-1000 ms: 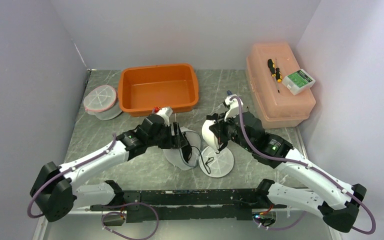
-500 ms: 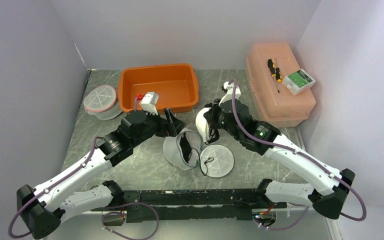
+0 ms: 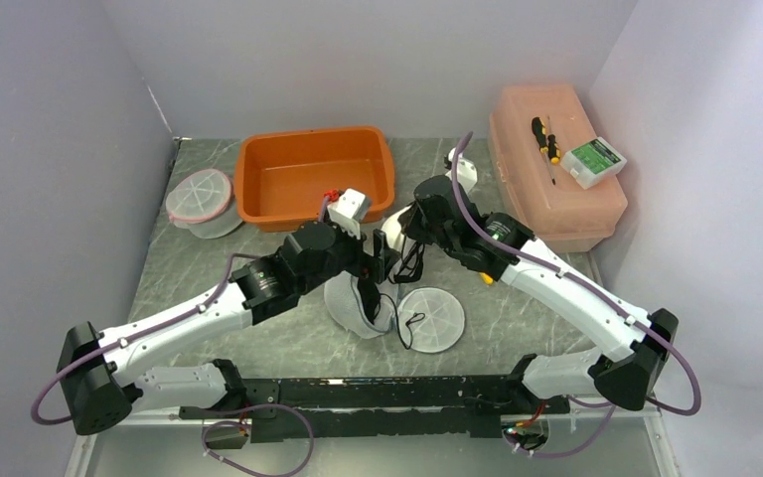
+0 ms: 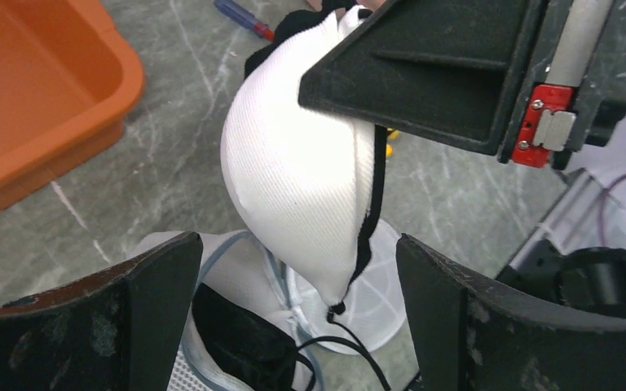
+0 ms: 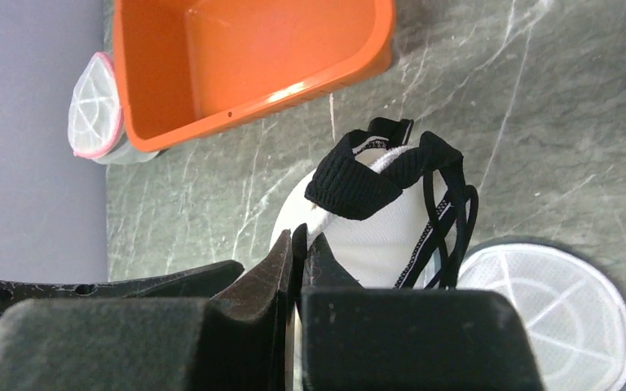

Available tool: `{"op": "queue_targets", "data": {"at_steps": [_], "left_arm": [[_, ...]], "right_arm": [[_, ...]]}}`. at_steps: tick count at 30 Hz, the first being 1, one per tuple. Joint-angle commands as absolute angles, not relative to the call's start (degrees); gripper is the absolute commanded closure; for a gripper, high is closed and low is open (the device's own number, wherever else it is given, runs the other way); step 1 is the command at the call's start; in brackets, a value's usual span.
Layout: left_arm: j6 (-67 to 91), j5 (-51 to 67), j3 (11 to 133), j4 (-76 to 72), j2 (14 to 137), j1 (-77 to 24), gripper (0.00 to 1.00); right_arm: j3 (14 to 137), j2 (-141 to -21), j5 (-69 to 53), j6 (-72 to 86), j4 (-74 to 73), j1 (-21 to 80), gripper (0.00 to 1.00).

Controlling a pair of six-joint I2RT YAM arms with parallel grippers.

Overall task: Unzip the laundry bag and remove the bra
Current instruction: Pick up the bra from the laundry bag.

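The bra (image 3: pixel 394 238) is a white cup with black straps. It hangs above the table from my right gripper (image 3: pixel 409 225), which is shut on its edge (image 5: pixel 301 236); the cup (image 5: pixel 375 244) and a black band (image 5: pixel 359 183) show just past the fingertips. The laundry bag (image 3: pixel 350 301) lies unzipped below, its round mesh lid (image 3: pixel 432 318) flat beside it. A dark piece of fabric (image 4: pixel 244 334) lies in the bag's mouth (image 4: pixel 236 269), and a black strap runs down to it. My left gripper (image 3: pixel 381 262) is open, its fingers wide either side of the hanging cup (image 4: pixel 301 179) without touching it.
An orange tub (image 3: pixel 316 179) stands behind the bag. A second round mesh bag (image 3: pixel 200 199) sits at the back left. A pink lidded box (image 3: pixel 554 179) at the right carries a screwdriver (image 3: pixel 546 144) and a green-and-white carton (image 3: pixel 593 161). A blue-handled tool (image 4: pixel 244 18) lies on the table.
My right gripper has carried the bra toward the back, away from the bag. My left gripper opened a little wider, rose from the bag, swung left, then came back beside the bra.
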State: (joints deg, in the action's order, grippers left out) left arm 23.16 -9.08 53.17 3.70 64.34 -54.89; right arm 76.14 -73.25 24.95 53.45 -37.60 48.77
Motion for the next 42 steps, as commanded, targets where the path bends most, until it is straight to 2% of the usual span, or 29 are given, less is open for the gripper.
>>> {"op": "queue_targets", "data": {"at_steps": [1, 10, 15, 17, 23, 26, 30, 32, 37, 42], "left_arm": [[18.5, -16.6, 55.6, 0.4, 66.1, -55.8, 0.06], [16.5, -19.6, 55.5, -3.3, 69.6, -56.6, 0.06], [16.2, -18.7, 55.9, -2.9, 70.7, -56.9, 0.12], [16.0, -18.3, 56.3, -2.4, 71.5, -56.9, 0.18], [15.9, -19.6, 56.8, -0.7, 72.6, -56.9, 0.58], [15.9, -20.6, 56.0, -1.5, 71.7, -56.9, 0.71], [15.7, -21.5, 56.3, -1.0, 71.2, -56.9, 0.85], [15.9, -22.1, 56.6, -0.6, 71.2, -56.8, 0.96], [16.3, -22.8, 57.6, -0.1, 71.5, -56.2, 0.97], [18.2, -18.3, 61.3, 3.9, 72.6, -51.9, 0.97]], "right_arm": [[78.3, -73.6, 22.1, 57.9, -37.6, 48.1, 1.0], [78.5, -74.4, 18.0, 59.8, -36.6, 47.0, 1.0], [78.4, -74.6, 17.4, 59.9, -35.9, 46.6, 1.0], [78.3, -74.7, 16.6, 59.9, -35.4, 46.6, 1.0], [78.4, -74.5, 15.4, 59.2, -34.9, 46.6, 0.99], [77.7, -73.3, 14.9, 58.0, -34.2, 46.6, 0.87], [77.0, -71.5, 13.3, 55.1, -33.4, 46.4, 0.52], [77.1, -70.3, 12.3, 53.2, -33.3, 46.3, 0.36], [78.8, -66.8, 8.0, 42.2, -33.9, 45.8, 0.02], [77.7, -58.6, 8.6, 30.1, -34.8, 45.6, 0.0]]}}
